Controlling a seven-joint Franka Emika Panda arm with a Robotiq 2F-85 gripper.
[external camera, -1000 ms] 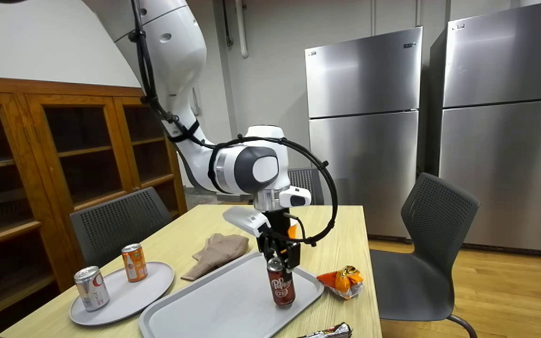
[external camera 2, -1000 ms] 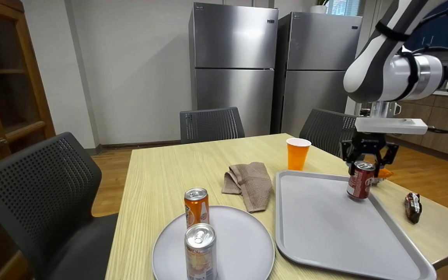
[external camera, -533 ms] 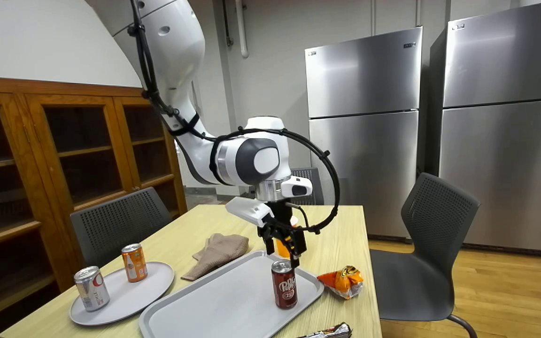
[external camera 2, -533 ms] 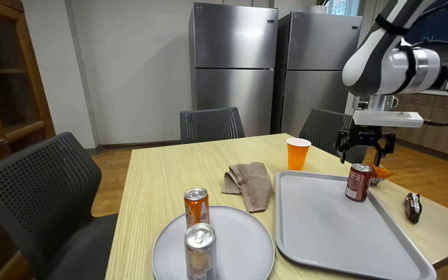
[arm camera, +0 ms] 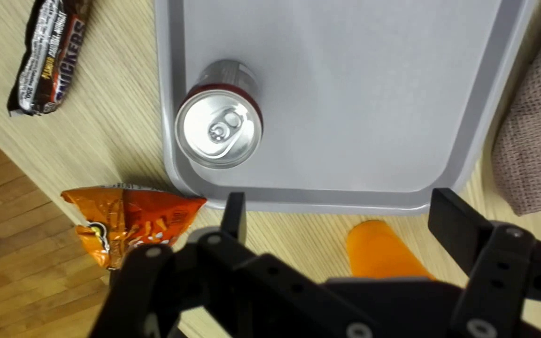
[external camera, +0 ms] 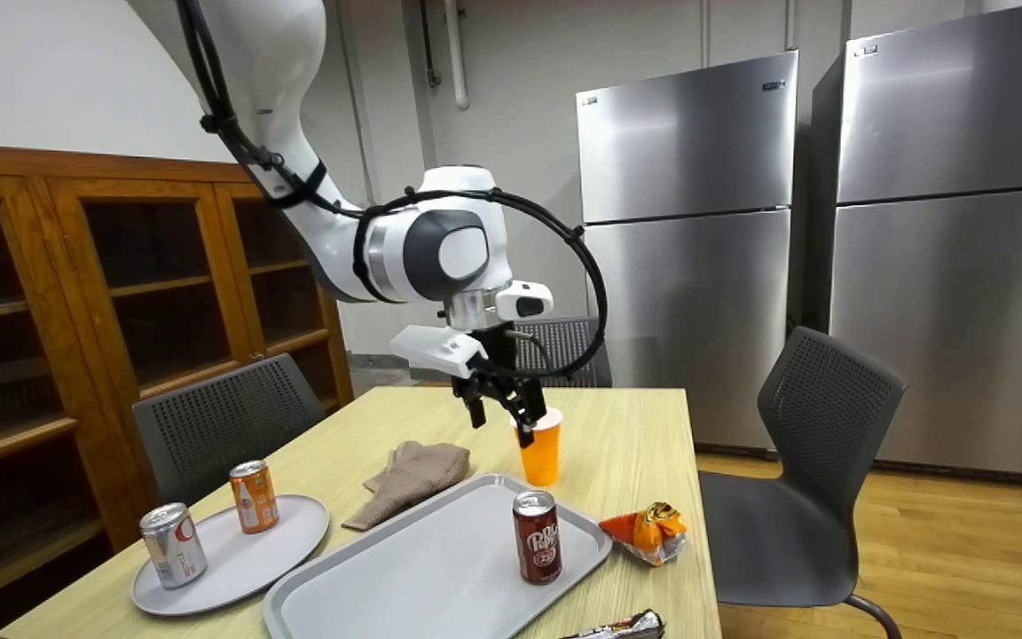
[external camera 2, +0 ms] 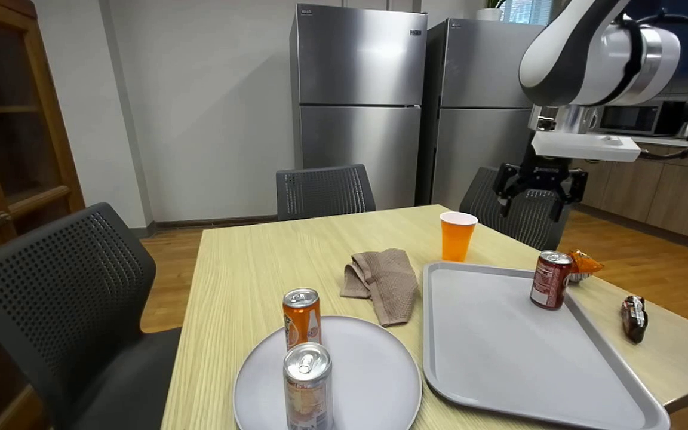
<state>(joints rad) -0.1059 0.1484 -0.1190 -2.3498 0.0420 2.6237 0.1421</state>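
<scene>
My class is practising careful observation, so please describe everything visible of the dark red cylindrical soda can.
The dark red cylindrical soda can, apparently metal, stands upright inside the grey rectangular tray, near one corner. Its side bears white lettering reading "Dr Pepper" and a "23" emblem; its silver lid carries a pull tab. Only the tray touches it; the open black fingers hang clear of it.

Bright glare whitens the can lid (arm camera: 219, 129)

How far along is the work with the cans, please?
Looks done: the Dr Pepper can stands upright on the gray tray. In hand: nothing; the open gripper hangs apart from it. Possibly left: the orange can and silver can on the round plate.
</scene>
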